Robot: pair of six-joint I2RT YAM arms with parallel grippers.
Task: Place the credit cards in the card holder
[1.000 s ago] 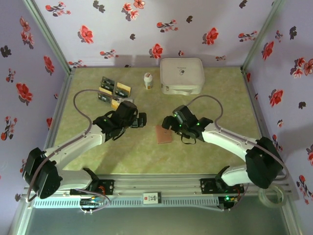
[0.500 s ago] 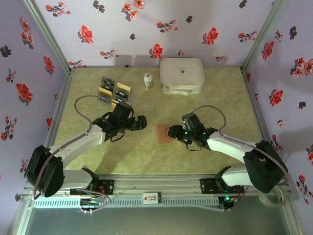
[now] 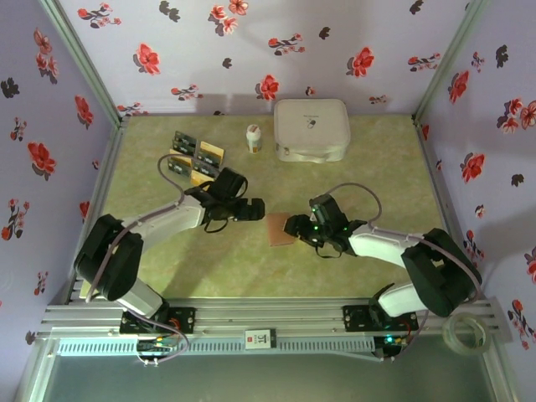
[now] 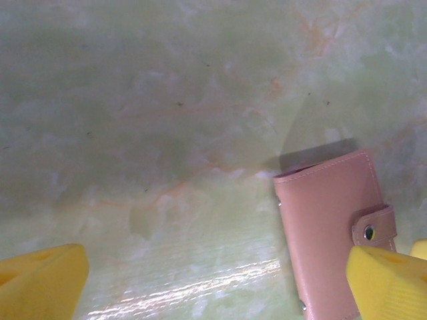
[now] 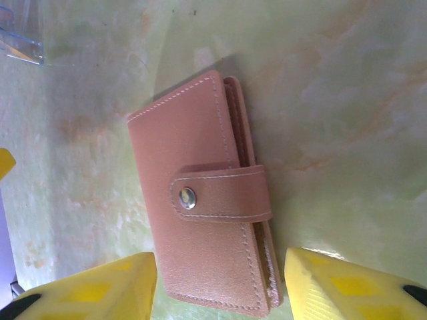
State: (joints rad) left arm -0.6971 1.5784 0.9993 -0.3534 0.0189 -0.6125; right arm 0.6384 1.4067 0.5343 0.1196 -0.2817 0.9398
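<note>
my right gripper [image 5: 220, 287] is closing in on the card holder [image 5: 200, 193] edgewise, likely to steady it. my left gripper [image 4: 213, 283] hangs wide alongside.

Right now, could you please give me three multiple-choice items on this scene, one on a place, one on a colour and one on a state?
1. Where does the holder lie?
A) on the case
B) mid-table, between the right pincer's fingers
C) beside the bottle

2. What colour is the holder?
A) blue
B) black
C) pinkish brown

3. How is its strap?
A) snapped shut
B) hanging open
C) torn off

Answers:
1 B, the yellow fingers flank its near end on the bare table.
2 C, both wrist views show that hue.
3 A, the strap lies flat across the cover with its snap fastened.
</note>
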